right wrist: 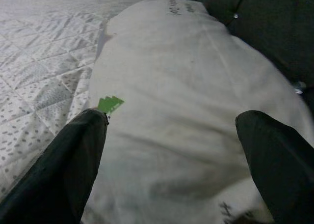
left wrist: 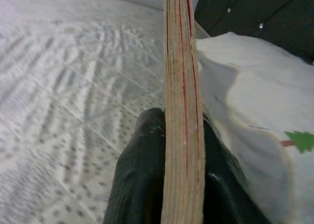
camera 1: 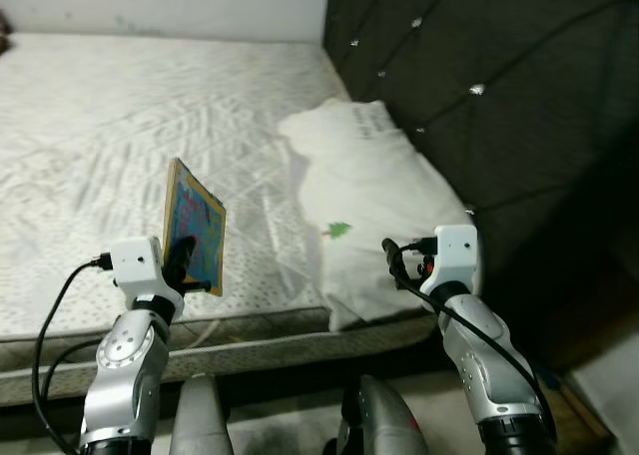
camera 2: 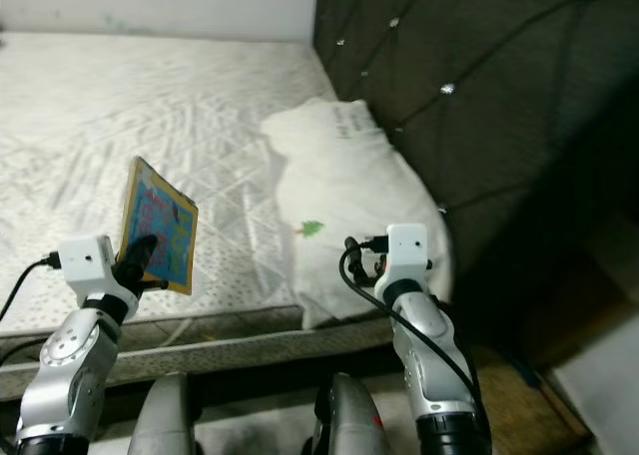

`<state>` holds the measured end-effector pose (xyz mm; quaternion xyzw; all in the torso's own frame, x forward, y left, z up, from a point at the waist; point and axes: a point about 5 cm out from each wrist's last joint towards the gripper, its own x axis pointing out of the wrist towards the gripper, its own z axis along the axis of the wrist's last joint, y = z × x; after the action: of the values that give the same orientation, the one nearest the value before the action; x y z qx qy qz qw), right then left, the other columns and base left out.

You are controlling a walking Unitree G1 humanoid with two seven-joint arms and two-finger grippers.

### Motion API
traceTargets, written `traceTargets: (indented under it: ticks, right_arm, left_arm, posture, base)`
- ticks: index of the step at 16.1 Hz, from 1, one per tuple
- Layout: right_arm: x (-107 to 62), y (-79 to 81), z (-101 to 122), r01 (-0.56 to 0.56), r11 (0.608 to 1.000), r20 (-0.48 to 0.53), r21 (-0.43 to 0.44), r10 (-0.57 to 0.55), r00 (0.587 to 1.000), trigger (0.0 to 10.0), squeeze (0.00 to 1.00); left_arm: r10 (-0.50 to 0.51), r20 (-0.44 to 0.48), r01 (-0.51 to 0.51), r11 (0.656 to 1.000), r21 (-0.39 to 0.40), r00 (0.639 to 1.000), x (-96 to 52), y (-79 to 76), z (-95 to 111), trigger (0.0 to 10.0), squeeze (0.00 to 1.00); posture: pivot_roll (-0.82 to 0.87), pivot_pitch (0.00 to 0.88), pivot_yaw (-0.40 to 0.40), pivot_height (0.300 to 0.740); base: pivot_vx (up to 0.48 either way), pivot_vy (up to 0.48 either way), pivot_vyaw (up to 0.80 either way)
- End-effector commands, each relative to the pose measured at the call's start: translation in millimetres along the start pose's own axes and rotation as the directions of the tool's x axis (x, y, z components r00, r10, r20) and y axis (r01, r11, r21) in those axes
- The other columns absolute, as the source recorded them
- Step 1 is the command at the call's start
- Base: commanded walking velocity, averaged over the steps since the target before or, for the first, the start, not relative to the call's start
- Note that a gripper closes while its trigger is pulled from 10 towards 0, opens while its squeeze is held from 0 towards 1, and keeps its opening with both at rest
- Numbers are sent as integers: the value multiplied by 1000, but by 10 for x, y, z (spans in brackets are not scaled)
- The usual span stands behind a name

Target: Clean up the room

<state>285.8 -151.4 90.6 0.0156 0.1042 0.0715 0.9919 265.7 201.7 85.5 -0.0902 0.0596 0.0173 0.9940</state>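
Book (camera 1: 195, 226), thin and hard-backed with a blue, busy cover and tan edges, stands upright in the air over the near edge of the mattress (camera 1: 120, 126), clear of its surface. The left gripper (left wrist: 184, 170) pinches it at its lower edge: one black finger (left wrist: 142, 175) presses each face, and the book rises straight up from between them. In the left wrist view the tan page edge with thin red lines runs along the middle, a finger on either side of it.

The right gripper (right wrist: 171, 150) hangs over the near end of a white pillow (camera 1: 359, 196), its two fingers spread wide with nothing between them. The pillow lies at the mattress's right side against a dark tufted headboard (camera 1: 499, 86) and carries a small green tree print (right wrist: 110, 104), just beside one right finger (right wrist: 68, 170). Book and pillow are apart, the book to the pillow's left.
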Motion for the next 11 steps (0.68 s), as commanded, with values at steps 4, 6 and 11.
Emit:
traceTargets:
  ticks: [4, 6, 11]
  right_arm:
    - [-10, 24, 57, -25, 999, 23, -23, 26, 999, 10000, 0]
    - [-67, -51, 44, 13, 1000, 21, 0, -13, 1000, 10000, 0]
    - [-388, -172, 105, 58, 998, 16, 32, -58, 998, 10000, 0]
  left_arm:
    - [42, 14, -40, 993, -110, 999, 88, 56, 89, 10000, 0]
    - [34, -12, -36, 988, -149, 999, 188, 64, 66, 10000, 0]
    - [70, -73, -86, 966, -245, 995, 344, 78, -62, 10000, 0]
  posture:
    - [-48, 48, -125, 620]
    - [-45, 56, -135, 620]
    - [-122, 105, -141, 620]
  base:
    - [0, 0, 406]
    - [0, 0, 0]
    - [0, 0, 0]
